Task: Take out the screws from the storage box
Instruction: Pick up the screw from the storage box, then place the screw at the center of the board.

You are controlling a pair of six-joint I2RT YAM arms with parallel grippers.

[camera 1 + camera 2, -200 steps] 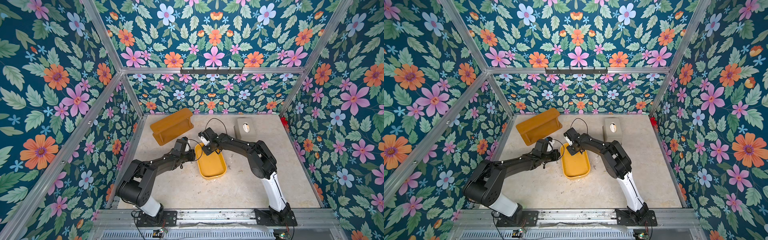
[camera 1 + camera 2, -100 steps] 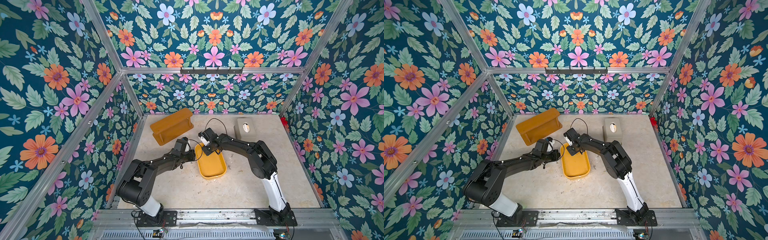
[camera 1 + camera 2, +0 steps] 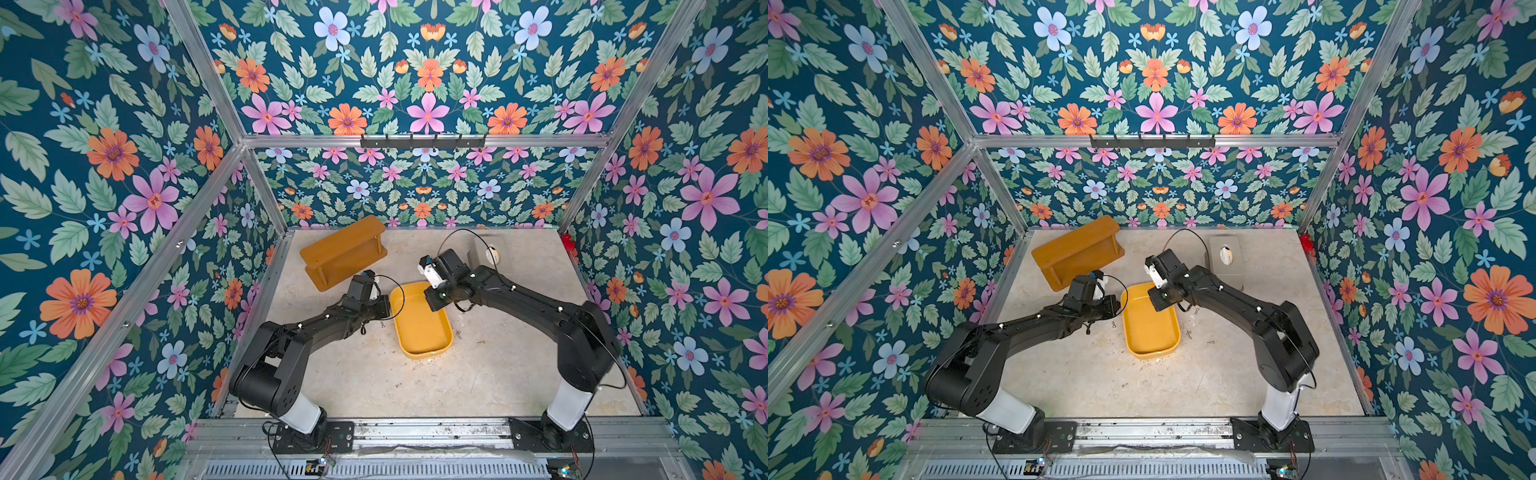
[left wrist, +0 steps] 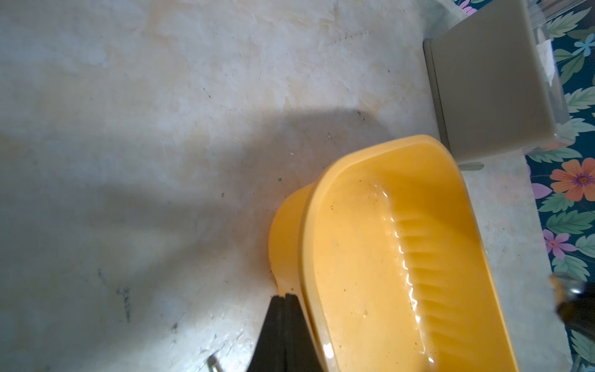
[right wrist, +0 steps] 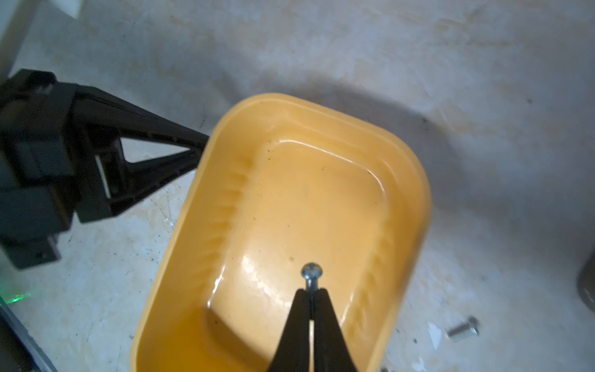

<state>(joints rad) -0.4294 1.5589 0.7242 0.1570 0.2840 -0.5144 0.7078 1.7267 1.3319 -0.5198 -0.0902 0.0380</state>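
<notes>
Right hand [image 5: 311,291] is pinched shut on 1 screw [image 5: 311,273]: shank between the tips, round head sticking out, hanging above the inside of the storage box [image 5: 306,193]. Left hand [image 4: 286,298] is closed with nothing in it, tips together and touching the box's outer wall just under the rim.

In both top views the mustard-yellow storage box [image 3: 428,354] sits flat mid surface [image 3: 374,382], between the 2 arms, with the right hand over its far end.

Loose screws [image 3: 458,333] lie on the surface outside the box: 2 just beside the long side toward the right arm, 1 just beside the side toward the left arm. The right wrist view shows 1 of them near the box.

Wooden shelf [image 3: 343,253] stands at the back behind the left arm. Grey tissue box [image 3: 1225,259] is at the back behind the right arm.
</notes>
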